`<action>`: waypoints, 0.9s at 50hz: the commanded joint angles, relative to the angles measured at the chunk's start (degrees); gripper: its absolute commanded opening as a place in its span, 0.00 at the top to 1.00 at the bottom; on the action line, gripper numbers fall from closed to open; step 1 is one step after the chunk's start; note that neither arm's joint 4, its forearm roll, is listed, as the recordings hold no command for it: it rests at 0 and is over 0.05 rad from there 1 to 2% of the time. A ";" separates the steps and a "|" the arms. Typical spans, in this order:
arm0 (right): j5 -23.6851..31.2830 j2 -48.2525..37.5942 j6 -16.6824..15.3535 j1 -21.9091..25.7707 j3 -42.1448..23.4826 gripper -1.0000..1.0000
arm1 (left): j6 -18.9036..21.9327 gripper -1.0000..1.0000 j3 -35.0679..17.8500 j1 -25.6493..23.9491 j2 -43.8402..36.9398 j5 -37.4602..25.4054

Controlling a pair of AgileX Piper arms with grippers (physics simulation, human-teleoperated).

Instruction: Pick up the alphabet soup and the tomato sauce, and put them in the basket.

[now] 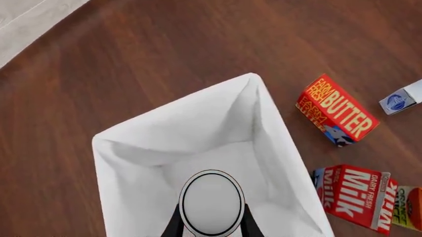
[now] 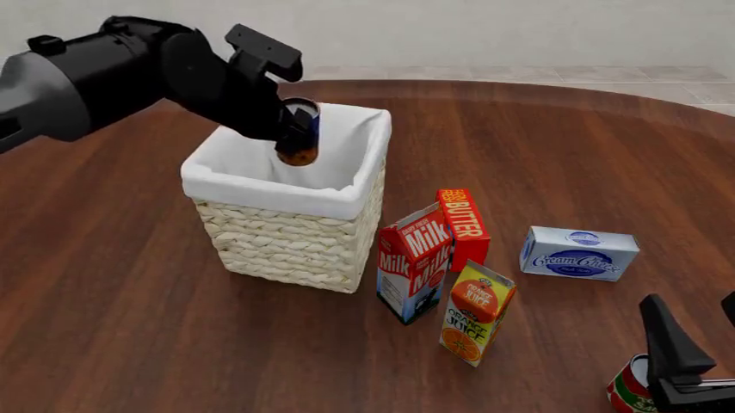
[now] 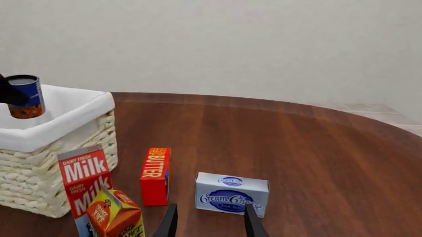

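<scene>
The alphabet soup (image 2: 301,133), a blue can with an orange band, is held in my left gripper (image 2: 294,129) just above the basket's opening. The left wrist view shows the can's pale end (image 1: 211,202) between the fingers (image 1: 173,224), over the white liner (image 1: 197,133). The right wrist view shows it too (image 3: 26,96). The basket (image 2: 287,228) is cream wicker. The tomato sauce (image 2: 629,391), red with a green band, stands at the near right edge, just left of my right gripper (image 2: 701,331). That gripper (image 3: 211,222) is open and empty.
To the right of the basket stand a milk carton (image 2: 414,262), a butter box (image 2: 462,225) and an orange juice carton (image 2: 474,311). A cream cheese box (image 2: 577,253) lies further right. The round wooden table's far edge (image 2: 643,99) curves at the back right.
</scene>
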State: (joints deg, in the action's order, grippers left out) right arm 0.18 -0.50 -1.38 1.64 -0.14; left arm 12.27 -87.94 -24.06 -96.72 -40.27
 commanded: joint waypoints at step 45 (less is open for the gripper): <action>0.02 0.05 -0.03 -0.05 -0.02 0.00 | 4.50 0.00 1.58 3.47 -4.32 0.59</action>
State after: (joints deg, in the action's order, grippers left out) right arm 0.24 -0.43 -1.43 1.59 -0.16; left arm 16.23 -85.75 -21.17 -100.62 -39.92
